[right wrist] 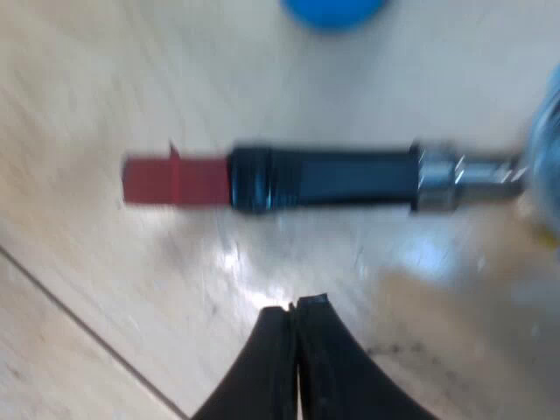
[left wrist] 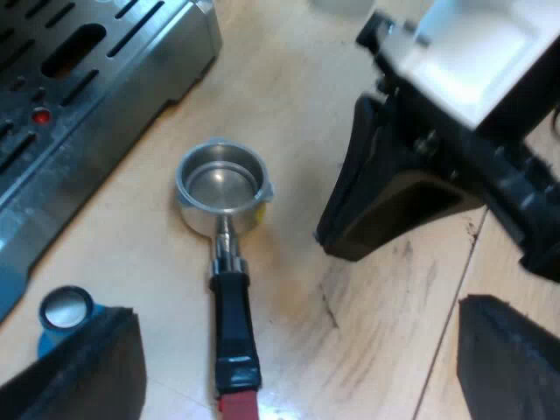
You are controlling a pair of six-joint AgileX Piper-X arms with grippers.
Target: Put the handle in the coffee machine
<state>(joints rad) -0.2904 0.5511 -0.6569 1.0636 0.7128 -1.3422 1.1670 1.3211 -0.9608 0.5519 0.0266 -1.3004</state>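
Check for readable markings: none found. No text, brand, number or sign can be read on the espresso machine [left wrist: 79, 96], the metal holder [left wrist: 223, 188], its dark handle [right wrist: 324, 178], or the blue tamper [left wrist: 66, 308].

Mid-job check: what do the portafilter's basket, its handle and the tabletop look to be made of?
Portafilter basket: bare metal, probably steel; shiny, with reflections inside. Handle: glossy black, likely plastic, with a matte red end. Tabletop: pale wood or wood-look laminate; grain lines and a seam show.
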